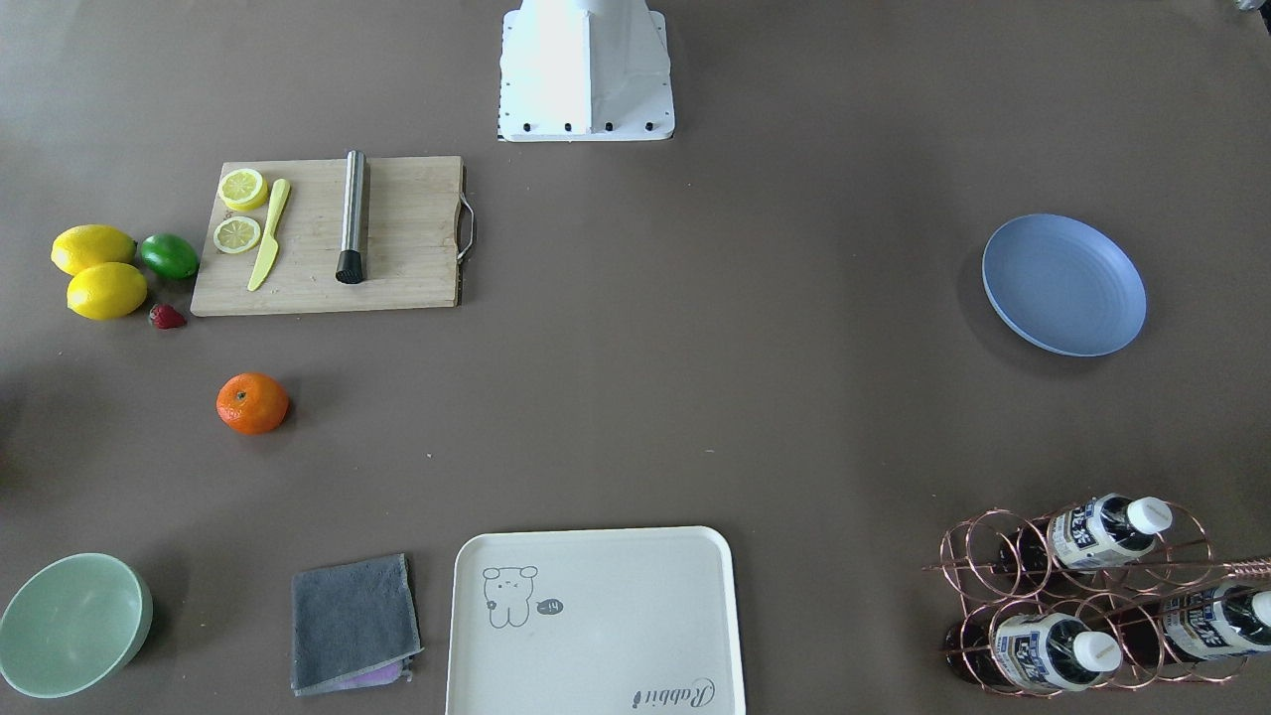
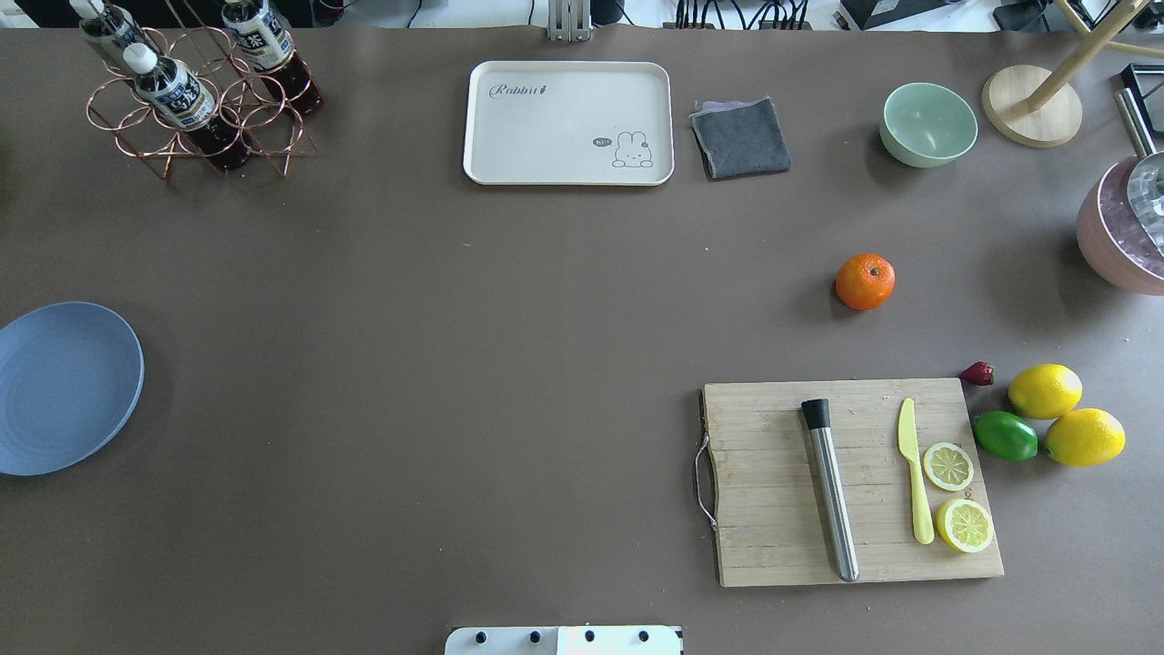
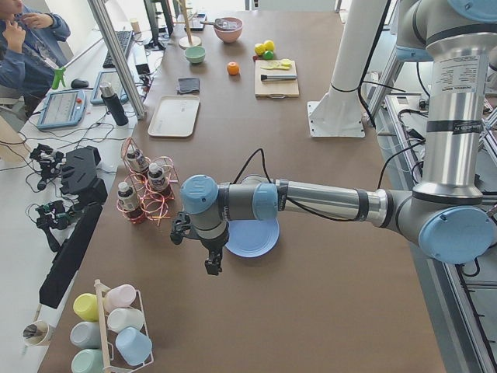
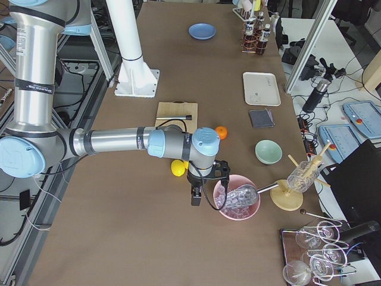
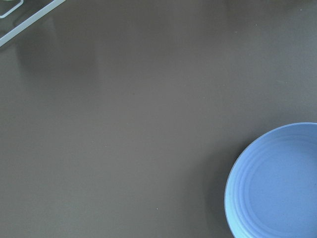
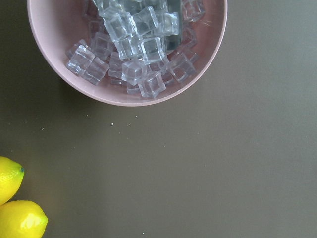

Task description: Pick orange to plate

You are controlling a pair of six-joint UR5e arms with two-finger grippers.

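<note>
The orange (image 2: 865,281) sits alone on the brown table, between the cutting board and the green bowl, and also shows in the front view (image 1: 252,403). At the opposite end lies the blue plate (image 2: 64,387), with nothing on it (image 1: 1063,284). My left gripper (image 3: 211,266) appears only in the left side view, hanging beside the plate (image 3: 260,241); I cannot tell its state. My right gripper (image 4: 194,198) appears only in the right side view, next to a pink bowl and a short way from the orange (image 4: 221,132); I cannot tell its state.
A wooden cutting board (image 2: 773,546) carries a steel muddler, a yellow knife and lemon slices. Two lemons (image 2: 1064,414), a lime and a strawberry lie beside it. A cream tray (image 2: 568,123), grey cloth, green bowl (image 2: 928,123), bottle rack (image 2: 195,91) and pink bowl of ice (image 6: 129,49) stand around.
</note>
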